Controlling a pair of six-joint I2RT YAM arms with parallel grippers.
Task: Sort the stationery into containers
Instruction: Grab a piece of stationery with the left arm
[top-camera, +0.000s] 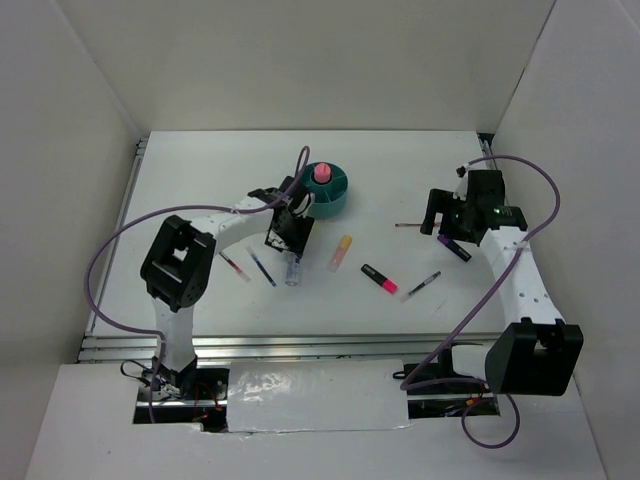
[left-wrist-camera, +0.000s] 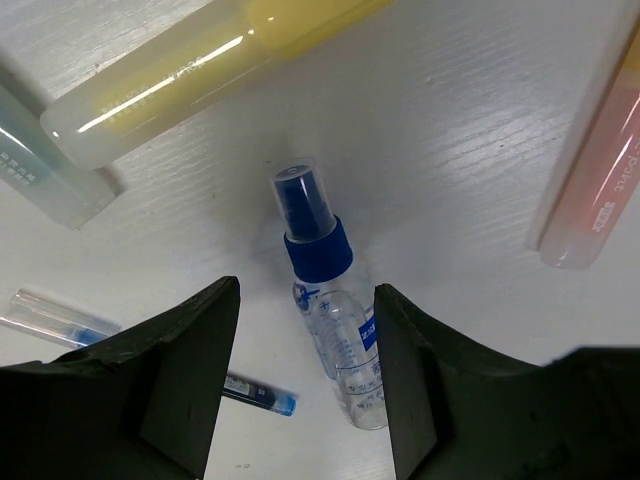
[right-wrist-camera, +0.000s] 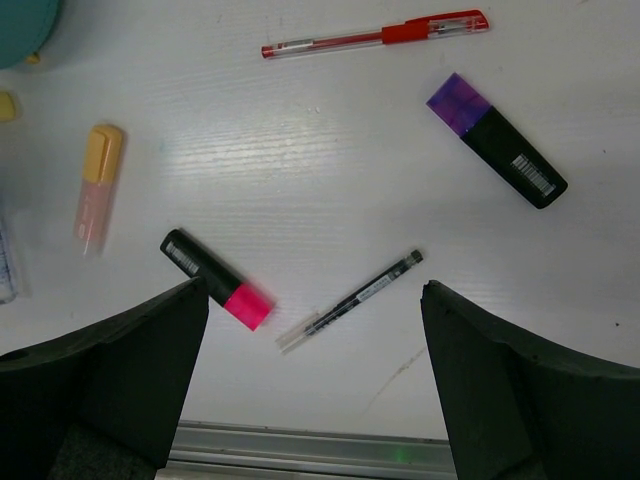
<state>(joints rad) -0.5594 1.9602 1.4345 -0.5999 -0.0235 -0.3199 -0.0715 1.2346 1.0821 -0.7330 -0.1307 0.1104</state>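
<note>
The spray bottle (left-wrist-camera: 335, 330) lay flat on the counter (top-camera: 400, 160), on the near side of the teal organizer (top-camera: 343, 192) and slightly to its left. The left fingers (left-wrist-camera: 190, 370) stood parted, one on each side of the bottle. They were released rather than clenched on it, with bare counter showing between one finger and the clear body. A blue pen (top-camera: 263, 267) lay just left of the bottle, farther from the organizer.

A pink-topped item (top-camera: 321, 173) stood inside the organizer. Which compartment it sat in could not be told.

Well to the right of the organizer, the right fingers (right-wrist-camera: 130, 370) hung spread wide, grasping nothing. On the counter on that side lay a red pen (right-wrist-camera: 375, 35), a purple marker (right-wrist-camera: 497, 153), a black pen (right-wrist-camera: 350, 300) and a pink marker (right-wrist-camera: 217, 279). An orange marker (right-wrist-camera: 96, 185) lay close to the organizer, outside it and near its front right.
</note>
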